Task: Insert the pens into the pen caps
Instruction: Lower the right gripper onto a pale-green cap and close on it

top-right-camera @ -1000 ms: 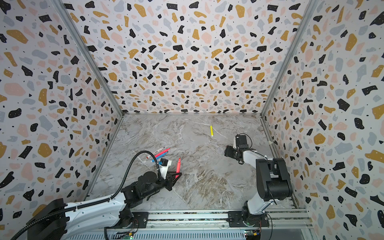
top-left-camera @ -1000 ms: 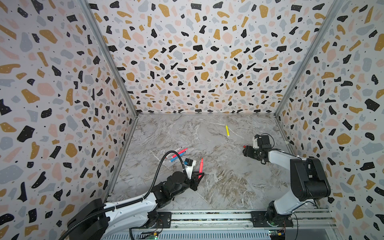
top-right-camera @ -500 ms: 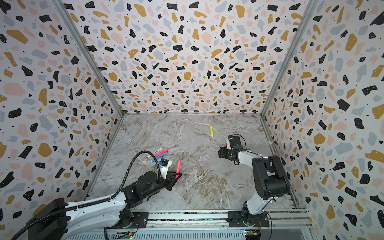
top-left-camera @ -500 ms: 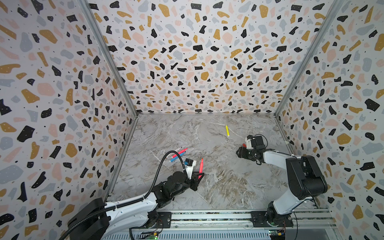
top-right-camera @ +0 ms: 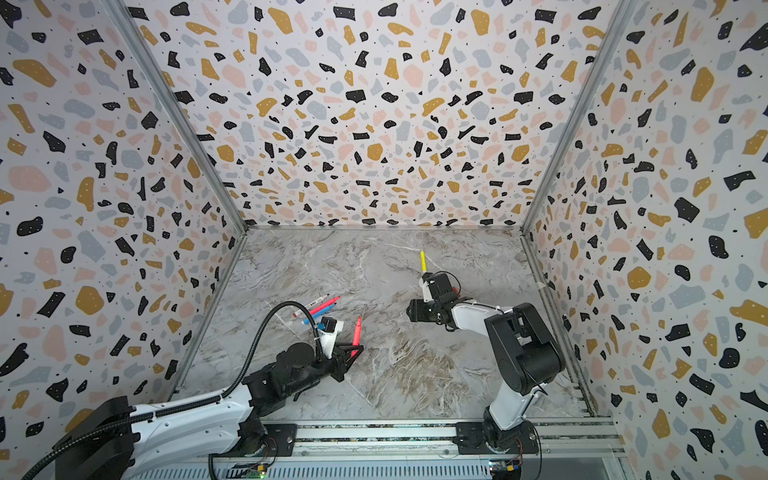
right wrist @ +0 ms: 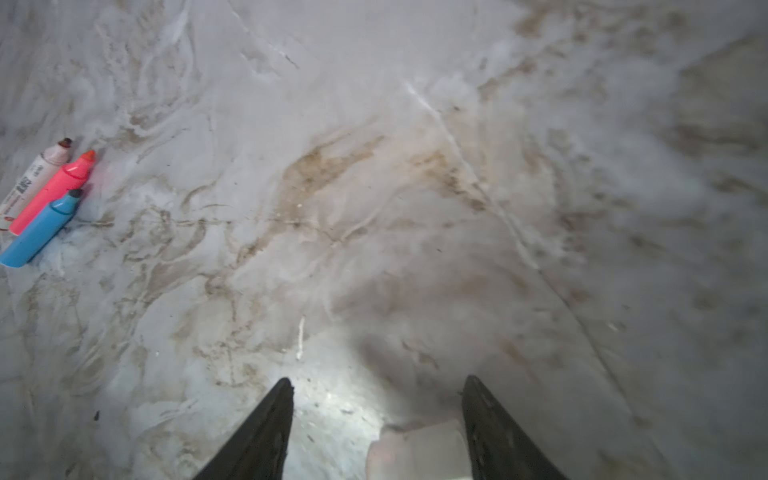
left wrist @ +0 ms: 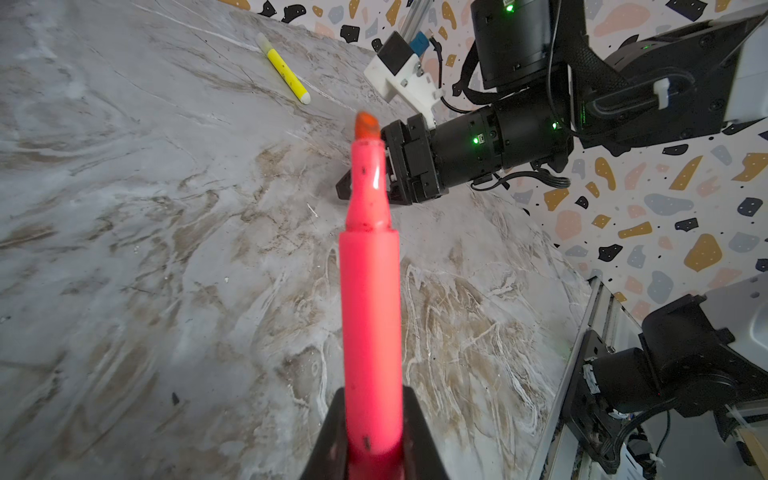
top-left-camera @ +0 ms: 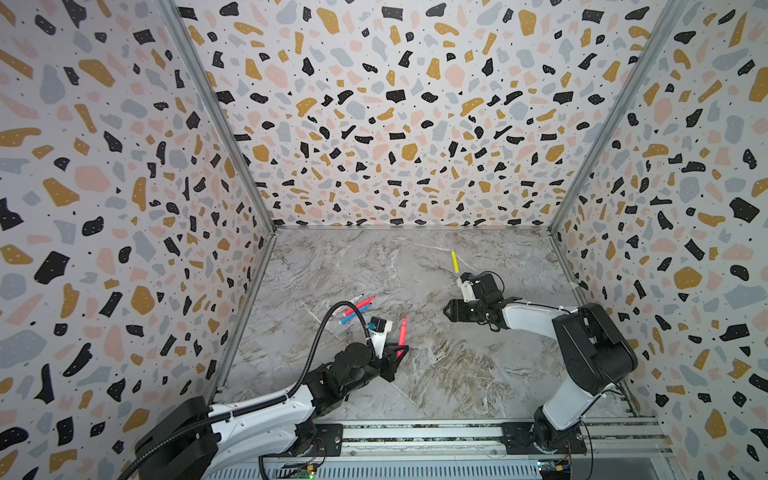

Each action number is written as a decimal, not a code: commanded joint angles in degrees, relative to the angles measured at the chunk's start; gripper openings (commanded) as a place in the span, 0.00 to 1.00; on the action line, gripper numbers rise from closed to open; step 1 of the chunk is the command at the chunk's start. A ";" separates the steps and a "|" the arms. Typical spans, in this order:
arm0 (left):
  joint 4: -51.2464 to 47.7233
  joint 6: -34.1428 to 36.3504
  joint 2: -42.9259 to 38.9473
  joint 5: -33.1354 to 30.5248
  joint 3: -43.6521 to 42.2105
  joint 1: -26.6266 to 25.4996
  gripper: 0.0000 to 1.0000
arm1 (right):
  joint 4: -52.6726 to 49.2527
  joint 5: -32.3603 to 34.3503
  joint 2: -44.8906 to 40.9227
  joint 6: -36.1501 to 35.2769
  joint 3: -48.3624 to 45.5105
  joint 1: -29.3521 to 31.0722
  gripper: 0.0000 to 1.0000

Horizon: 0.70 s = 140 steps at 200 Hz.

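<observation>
Clamped nib-up in the left gripper [top-left-camera: 395,360], the pink-red pen [left wrist: 370,291] should be met squarely by the right gripper [right wrist: 378,380], jaws parted, its hold on the pale stub [right wrist: 415,451] not tellable.

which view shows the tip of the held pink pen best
The left wrist view: the pink pen fills the middle, its uncapped orange tip close, if soft. In both top views the pen is small, standing up from the left gripper. The right wrist view misses it.
</observation>
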 commanded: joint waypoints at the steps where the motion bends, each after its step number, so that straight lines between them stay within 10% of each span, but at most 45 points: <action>1: 1.66 0.32 -1.80 -0.83 -0.55 0.32 0.00 | -1.05 -0.95 -0.38 -1.45 3.27 1.55 0.65; 140: 0.20 0.91 -2.18 -0.94 -0.30 0.27 0.00 | -7.71 8.02 -7.88 4.45 -1.77 3.65 0.61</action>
